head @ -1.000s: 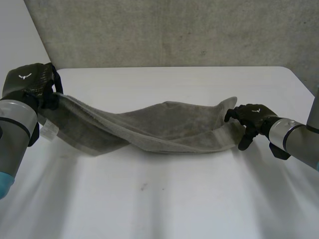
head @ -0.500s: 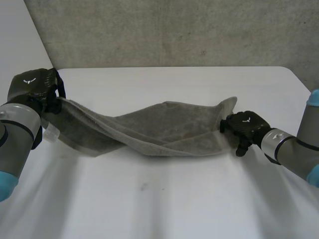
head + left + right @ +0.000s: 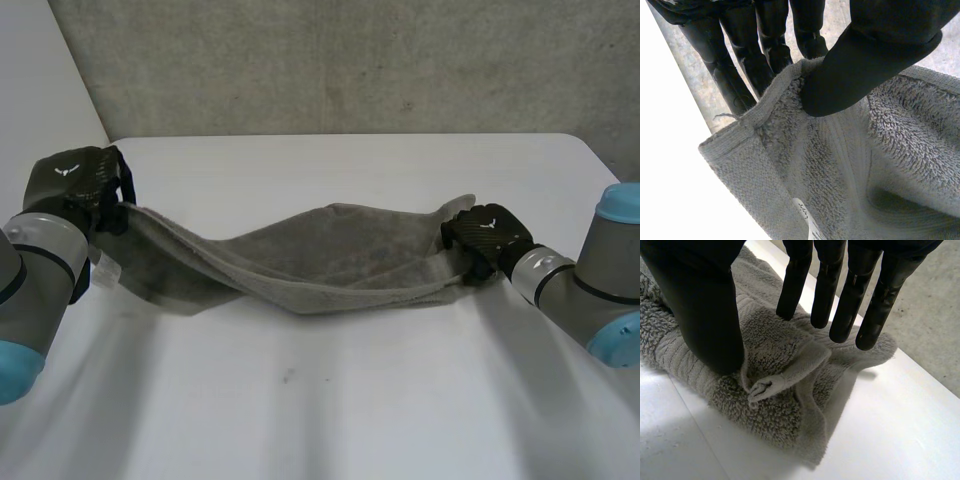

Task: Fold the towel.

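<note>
Grey terry-cloth towel (image 3: pixel 330 262) with rough looped pile and a flatter ribbed woven band, small white fabric label (image 3: pixel 807 217) on it, smooth matt white table (image 3: pixel 330 400), left hand (image 3: pixel 75 185) and right hand (image 3: pixel 482 235) in smooth, dull black plastic, rough grey concrete-like wall (image 3: pixel 350 60).

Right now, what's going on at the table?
The robot is working a grey towel on the white table, one hand at each end. The left hand pinches one end's edge between thumb and fingers. The right hand rests on the other end, which lies bunched on the table, with its thumb pressing down and its fingers straight. The towel runs twisted and rumpled between the hands, with no neat fold made yet.
</note>
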{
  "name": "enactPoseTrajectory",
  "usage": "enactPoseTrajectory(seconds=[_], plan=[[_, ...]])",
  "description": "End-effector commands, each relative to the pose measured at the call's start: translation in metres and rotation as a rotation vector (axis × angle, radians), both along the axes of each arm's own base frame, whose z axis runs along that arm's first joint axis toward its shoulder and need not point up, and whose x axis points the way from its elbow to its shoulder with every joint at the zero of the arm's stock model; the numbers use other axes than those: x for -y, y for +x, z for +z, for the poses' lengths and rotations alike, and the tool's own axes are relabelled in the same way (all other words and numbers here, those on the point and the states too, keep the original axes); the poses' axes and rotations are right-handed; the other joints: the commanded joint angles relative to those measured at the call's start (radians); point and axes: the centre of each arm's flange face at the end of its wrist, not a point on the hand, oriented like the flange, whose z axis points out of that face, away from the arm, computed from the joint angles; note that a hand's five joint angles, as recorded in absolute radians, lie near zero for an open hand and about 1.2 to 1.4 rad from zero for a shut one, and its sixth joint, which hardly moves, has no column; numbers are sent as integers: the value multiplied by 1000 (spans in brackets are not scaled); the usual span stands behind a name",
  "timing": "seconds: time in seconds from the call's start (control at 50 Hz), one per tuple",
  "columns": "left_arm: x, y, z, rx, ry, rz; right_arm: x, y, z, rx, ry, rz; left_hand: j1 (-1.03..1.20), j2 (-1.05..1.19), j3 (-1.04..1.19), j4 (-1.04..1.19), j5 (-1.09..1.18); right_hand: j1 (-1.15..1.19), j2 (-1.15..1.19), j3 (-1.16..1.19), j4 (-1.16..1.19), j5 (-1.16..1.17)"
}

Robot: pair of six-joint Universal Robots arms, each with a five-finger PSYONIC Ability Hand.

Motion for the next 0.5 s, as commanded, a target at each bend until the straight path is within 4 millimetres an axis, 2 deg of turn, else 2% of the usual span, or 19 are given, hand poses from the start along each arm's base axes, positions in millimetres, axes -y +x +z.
enactPoseTrajectory(seconds=[0.02, 0.04, 0.08, 0.1, 0.14, 0.16, 0.18, 0.32, 0.38, 0.42, 0.44, 0.48, 0.5], plan=[[1, 0, -3, 3, 8, 0, 1, 7, -7, -4, 5, 15, 211, 179, 180, 179, 188, 34, 89, 102, 107, 121], [1, 0, -3, 3, 8, 0, 1, 7, -7, -4, 5, 15, 211, 179, 180, 179, 188, 34, 89, 102, 108, 121], [1, -1, -3, 3, 9, -1, 3, 10, -5, 2, -2, 18, 211, 179, 180, 179, 188, 244, 299, 312, 318, 331], [1, -1, -3, 3, 9, -1, 3, 10, -5, 2, -2, 18, 211, 179, 180, 179, 188, 246, 300, 313, 319, 333], [2, -1, -5, 4, 14, -1, 7, 11, -3, 30, 7, 9, 211, 179, 180, 179, 188, 590, 645, 658, 663, 677], [2, -1, -5, 4, 14, -1, 7, 11, -3, 30, 7, 8, 211, 179, 180, 179, 188, 592, 647, 660, 665, 679], [2, -1, -5, 4, 14, -1, 9, 11, -3, 52, 17, 1, 211, 179, 180, 179, 188, 690, 745, 758, 763, 777], [2, 0, -5, 4, 14, 0, 16, 13, 0, 106, 46, -17, 211, 179, 180, 179, 188, 691, 746, 759, 764, 778], [2, 0, -4, 4, 14, 2, 17, 12, 9, 114, 51, -24, 211, 179, 180, 179, 188, 691, 746, 759, 764, 778], [1, 0, -4, 4, 12, 2, 18, 9, 28, 132, 37, -32, 211, 179, 180, 179, 188, 691, 746, 759, 764, 778], [1, 0, -4, 4, 12, 2, 18, 9, 28, 132, 37, -32, 211, 179, 180, 179, 188, 691, 746, 759, 764, 778], [1, -1, -3, 4, 12, -1, 14, 7, 47, 143, 19, -36, 211, 179, 180, 179, 188, 691, 746, 759, 764, 778], [1, -1, -3, 4, 12, -1, 14, 7, 47, 143, 19, -36, 211, 179, 180, 179, 188, 691, 746, 759, 764, 778]])
